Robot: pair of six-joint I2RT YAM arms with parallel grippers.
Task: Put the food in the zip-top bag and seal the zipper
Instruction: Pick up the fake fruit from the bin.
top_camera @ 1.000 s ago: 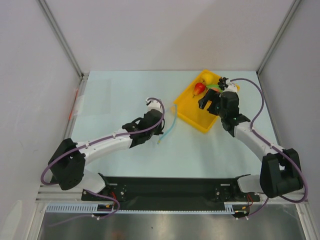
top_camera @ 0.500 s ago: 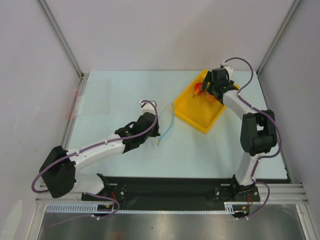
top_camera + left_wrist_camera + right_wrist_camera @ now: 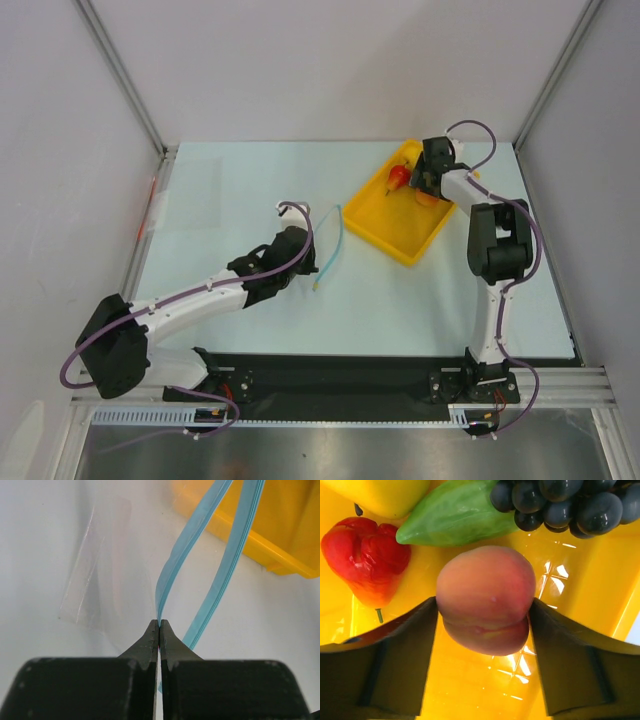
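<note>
My left gripper (image 3: 159,625) is shut on the near lip of the zipper (image 3: 175,565), a teal-blue strip. The other lip (image 3: 235,555) bows away, so the zip-top bag (image 3: 107,575) is open, its clear film lying to the left. In the top view the left gripper (image 3: 303,263) holds the zipper (image 3: 330,240) just left of the yellow tray (image 3: 385,235). My right gripper (image 3: 483,607) is closing on the peach (image 3: 485,595), a finger on each side, inside the tray (image 3: 580,595). Beside it lie a red fruit (image 3: 365,560), a green fruit (image 3: 455,515), black grapes (image 3: 565,502) and a yellow fruit (image 3: 380,495).
The right arm (image 3: 490,240) is folded upright over the tray's far end, its gripper (image 3: 423,183) pointing down among the fruits, with the red fruit (image 3: 399,176) to its left. Metal frame posts (image 3: 120,75) and walls flank the table.
The right arm has swung to the tray's far end and its fingers now close on both sides of the peach. The left gripper has shifted slightly left and nearer, keeping hold of the zipper.
</note>
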